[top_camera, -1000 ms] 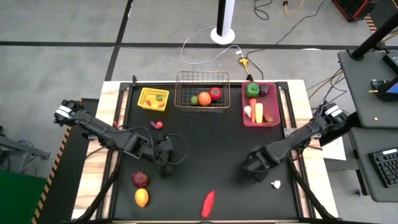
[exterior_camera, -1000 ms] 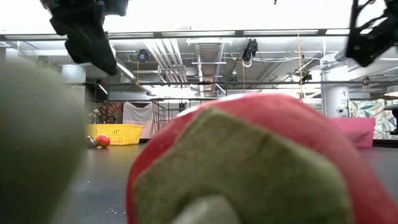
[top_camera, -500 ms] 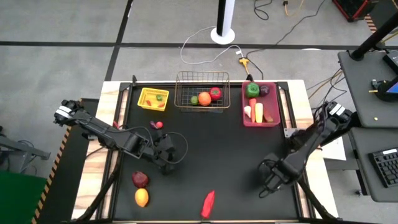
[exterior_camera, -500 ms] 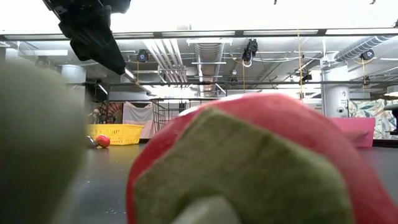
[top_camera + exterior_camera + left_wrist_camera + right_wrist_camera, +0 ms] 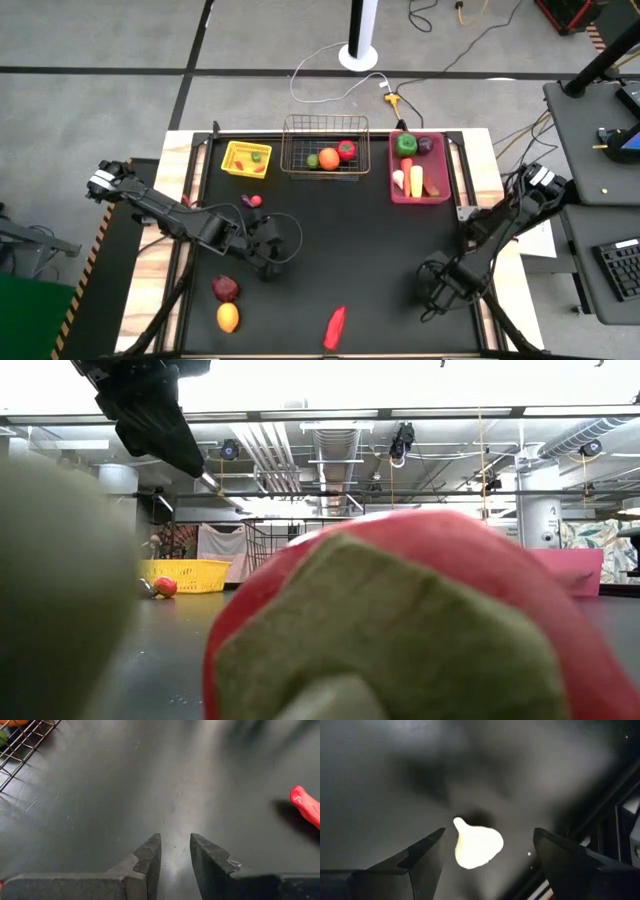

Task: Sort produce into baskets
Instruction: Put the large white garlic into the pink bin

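Note:
My right gripper (image 5: 437, 297) hangs open near the table's near right corner, pointing down. Between its fingers (image 5: 489, 832), touching neither, a small white garlic-shaped piece of produce (image 5: 477, 845) lies on the black mat. My left gripper (image 5: 268, 262) hovers over bare mat left of centre, its fingers (image 5: 175, 837) a narrow gap apart with nothing between them. On the near left lie a dark red fruit (image 5: 225, 288) and a yellow lemon (image 5: 228, 318), and a red chili (image 5: 335, 327) lies near the middle of the near edge. At the far edge stand the yellow tray (image 5: 246, 158), the wire basket (image 5: 324, 148) and the pink bin (image 5: 418, 167).
A small red piece (image 5: 252, 200) lies near the yellow tray. The baskets hold several pieces. In the low view the red chili's green stem end (image 5: 400, 620) fills the foreground. The table's metal frame (image 5: 480, 300) runs close beside my right gripper. Bare mat lies in the middle.
My right gripper has moved toward the table's near right corner and down, rolling as it went, and now stands over the white piece, hiding it in the high view. My left gripper has stayed in place.

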Robot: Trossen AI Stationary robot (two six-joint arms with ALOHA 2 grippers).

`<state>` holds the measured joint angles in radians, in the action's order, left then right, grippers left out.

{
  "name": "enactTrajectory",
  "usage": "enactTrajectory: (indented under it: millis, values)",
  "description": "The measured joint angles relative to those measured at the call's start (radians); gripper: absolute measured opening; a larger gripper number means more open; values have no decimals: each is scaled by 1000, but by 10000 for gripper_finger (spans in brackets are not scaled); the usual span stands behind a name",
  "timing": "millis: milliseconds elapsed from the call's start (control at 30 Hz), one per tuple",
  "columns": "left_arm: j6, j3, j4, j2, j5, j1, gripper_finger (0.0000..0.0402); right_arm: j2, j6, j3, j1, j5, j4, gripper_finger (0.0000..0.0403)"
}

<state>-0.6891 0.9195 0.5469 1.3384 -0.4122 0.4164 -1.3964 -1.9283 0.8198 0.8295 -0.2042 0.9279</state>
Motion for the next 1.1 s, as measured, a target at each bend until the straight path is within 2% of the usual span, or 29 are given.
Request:
enactTrajectory:
  millis: [533,1100]
  values:
    - [11,0,-10,0,-1,0,87,-1,-10,-37,0,25,-79,242]
    - [23,0,-14,0,-1,0,87,16,62,-28,31,-68,-118,283]
